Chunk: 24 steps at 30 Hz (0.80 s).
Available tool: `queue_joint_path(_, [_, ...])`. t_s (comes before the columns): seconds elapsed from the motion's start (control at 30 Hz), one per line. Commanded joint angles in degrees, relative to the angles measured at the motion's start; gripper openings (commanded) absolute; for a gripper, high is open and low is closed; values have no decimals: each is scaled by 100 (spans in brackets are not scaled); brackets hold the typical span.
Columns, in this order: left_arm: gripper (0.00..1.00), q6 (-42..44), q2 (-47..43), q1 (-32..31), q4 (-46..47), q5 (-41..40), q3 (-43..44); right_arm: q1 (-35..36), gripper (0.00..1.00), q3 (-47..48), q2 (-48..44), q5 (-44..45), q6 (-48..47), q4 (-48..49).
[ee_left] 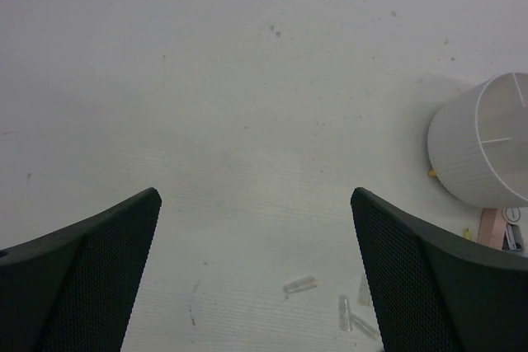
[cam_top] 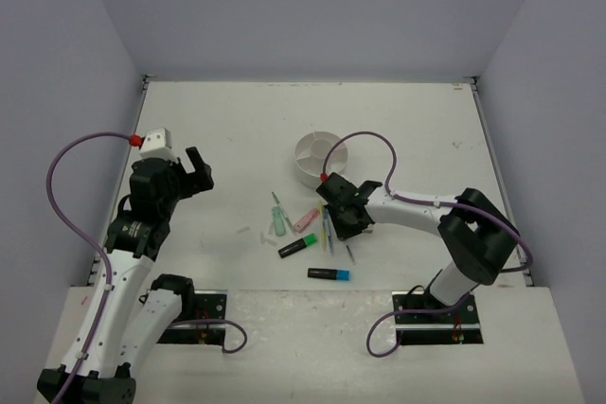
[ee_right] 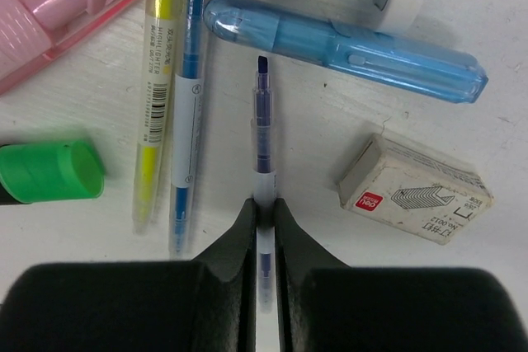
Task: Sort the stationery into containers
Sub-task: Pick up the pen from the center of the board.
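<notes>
Fingers on the right arm pinch a thin pen by its barrel; likely bound for the organiser. Left fingers gape empty over the counter.

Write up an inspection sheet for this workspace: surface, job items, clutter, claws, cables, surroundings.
Surface: white table, faint specks, otherwise bare around the items.
Job's things: round white organiser, nothing visible inside; green highlighter, blue highlighter, pink marker, mint marker and pens lying loose on the table.
Clutter: staple box; small clear pieces.
Grippers: left claw open above bare table; right claw shut on a thin pen.
Cables: purple cables loop off both arms, the right one over the organiser's edge.
Surroundings: plain grey walls on three sides.
</notes>
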Motion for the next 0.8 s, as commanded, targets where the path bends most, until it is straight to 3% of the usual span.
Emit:
queue_joint_path(0.0, [100, -366, -133, -41, 105, 177, -41, 51, 0, 119, -459, 186, 89, -259])
queue_joint_path(0.3, [100, -1162, 525, -97, 255, 951, -208, 60, 0, -171, -3187, 110, -218, 102])
queue_joint_path(0.4, [100, -1887, 580, -379, 276, 667, -418, 50, 0, -408, -3695, 235, -278, 317])
queue_joint_path(0.43, [100, -2152, 575, -559, 321, 509, -428, 33, 0, -415, -3802, 242, -303, 398])
queue_joint_path(0.57, [100, -3324, 829, -2674, 357, -1078, -423, -75, 0, -497, -3944, 177, -367, 574])
queue_joint_path(0.67, [100, -4477, 1428, -3586, -191, -2298, -133, -112, 0, -404, -3863, 106, -446, 574])
queue_joint_path(0.77, [100, -5570, 2247, -3890, -977, -2442, 321, -143, 0, -321, -3881, 68, -504, 566])
